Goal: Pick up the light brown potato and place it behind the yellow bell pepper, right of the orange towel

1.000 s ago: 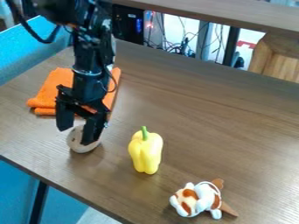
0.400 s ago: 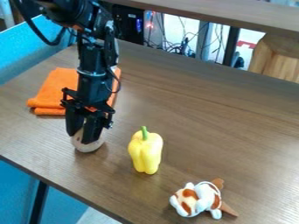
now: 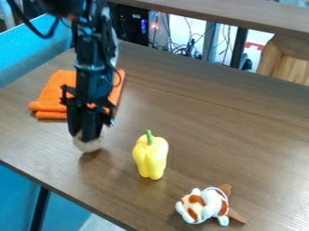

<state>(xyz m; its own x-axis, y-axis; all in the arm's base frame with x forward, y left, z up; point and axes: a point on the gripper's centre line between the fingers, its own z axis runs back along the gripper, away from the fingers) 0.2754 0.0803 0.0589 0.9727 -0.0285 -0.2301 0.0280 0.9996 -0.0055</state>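
Observation:
The black gripper hangs down over the left part of the wooden table, its fingers close together on a pale, whitish round object. The fingers cover much of that object's upper part. Right of it stands a yellow bell pepper with a green stem, apart from the gripper. A white and brown plush toy lies near the front edge. Behind the gripper is a folded orange cloth, partly hidden by the arm.
A raised wooden shelf runs along the back, with cables and a dark computer case beyond the table. A blue surface borders the table's left side.
The gripper's fingers have come together around the pale object. That object has barely moved. Pepper, toy and cloth stayed put.

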